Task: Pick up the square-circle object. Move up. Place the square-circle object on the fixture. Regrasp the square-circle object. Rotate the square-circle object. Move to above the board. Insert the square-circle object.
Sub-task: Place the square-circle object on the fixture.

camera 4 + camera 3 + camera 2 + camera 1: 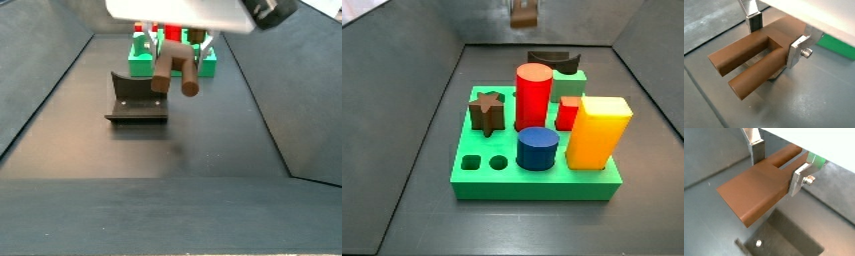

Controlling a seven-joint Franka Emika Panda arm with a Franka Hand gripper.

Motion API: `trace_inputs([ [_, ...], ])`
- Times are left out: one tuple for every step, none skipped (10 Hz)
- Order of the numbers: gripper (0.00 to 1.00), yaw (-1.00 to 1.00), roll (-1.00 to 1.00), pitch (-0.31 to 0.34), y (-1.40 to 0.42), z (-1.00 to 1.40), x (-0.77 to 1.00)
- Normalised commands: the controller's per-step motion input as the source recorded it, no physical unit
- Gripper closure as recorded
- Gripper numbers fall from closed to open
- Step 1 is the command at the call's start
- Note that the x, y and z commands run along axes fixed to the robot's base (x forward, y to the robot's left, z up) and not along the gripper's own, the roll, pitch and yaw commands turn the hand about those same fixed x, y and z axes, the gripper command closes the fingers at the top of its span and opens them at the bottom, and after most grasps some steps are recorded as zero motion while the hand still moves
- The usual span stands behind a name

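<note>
The square-circle object (751,62) is a brown block with two prongs, one square and one round. My gripper (777,39) is shut on its solid end, a silver finger (801,178) on either side of the block (754,193). In a side view the object (175,68) hangs tilted in the air, just right of and above the dark fixture (136,101), prongs pointing down and forward. The fixture (784,240) lies below the block in a wrist view. The green board (543,185) shows a square hole and a round hole at one front corner (484,162). The held object (523,14) shows far behind the board.
On the board stand a red cylinder (533,95), a blue cylinder (539,148), a yellow block (599,132) and a dark star peg (486,111). Grey walls slope up on both sides of the floor (147,200).
</note>
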Motion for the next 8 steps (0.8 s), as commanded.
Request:
trace_inputs([
  [1.00,-0.02,0.22,-0.122,-0.08,-0.16,0.05],
  [1.00,0.02,-1.00,0.110,-0.83,0.70,1.00],
  [1.00,0.02,-1.00,0.126,-0.82,0.71,1.00],
  [1.00,0.01,-1.00,0.147,-0.67,0.66,0.97],
  [1.00,-0.01,-1.00,0.153,-0.29,0.43,0.75],
  [1.00,-0.02,-1.00,0.155,-0.16,0.22,0.59],
  [1.00,-0.03,-1.00,0.149,-0.09,0.07,0.46],
  [1.00,-0.04,-1.00,0.158,-0.03,0.04,0.33],
])
